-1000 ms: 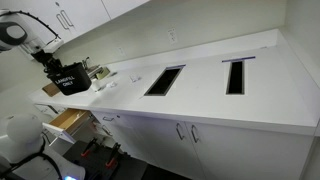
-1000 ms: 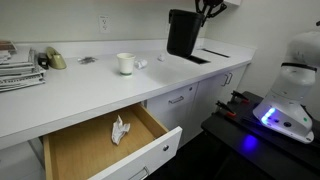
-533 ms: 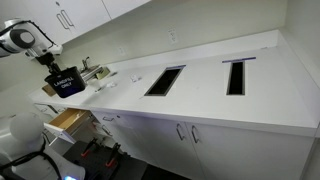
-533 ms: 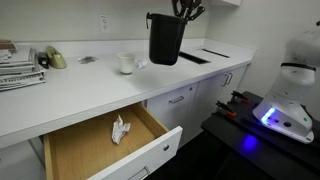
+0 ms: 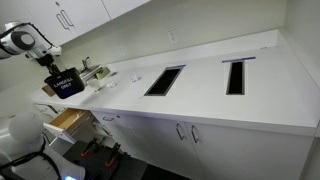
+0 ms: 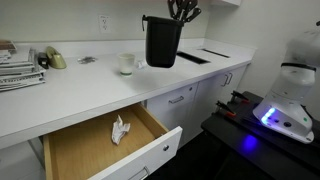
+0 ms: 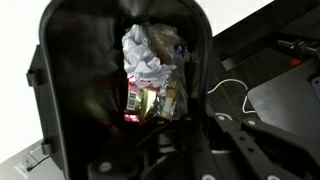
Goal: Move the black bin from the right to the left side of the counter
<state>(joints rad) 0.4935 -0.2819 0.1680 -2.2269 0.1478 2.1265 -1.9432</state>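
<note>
The black bin [image 6: 161, 42] hangs in the air above the white counter [image 6: 90, 90], close to a white mug [image 6: 126, 63]. My gripper [image 6: 182, 13] is shut on the bin's upper rim and carries it. In an exterior view the bin [image 5: 66, 84] is at the far left end of the counter [image 5: 200, 100], under the arm [image 5: 22, 41]. In the wrist view I look into the bin [image 7: 60, 90], which holds crumpled paper [image 7: 145, 55] and wrappers [image 7: 150, 100]. My gripper [image 7: 172, 125] clamps the bin's wall at the bottom of that view.
An open wooden drawer [image 6: 100, 150] with a crumpled paper [image 6: 119, 129] juts out below the counter. Stacked magazines [image 6: 20, 68] lie at the counter's end. Two rectangular openings [image 5: 165, 80] [image 5: 235, 76] are cut in the counter. A white device with a blue light [image 6: 285, 100] stands on a black platform.
The gripper has carried the bin sideways along the counter, away from the counter openings and toward the mug and magazines. It stays shut on the rim.
</note>
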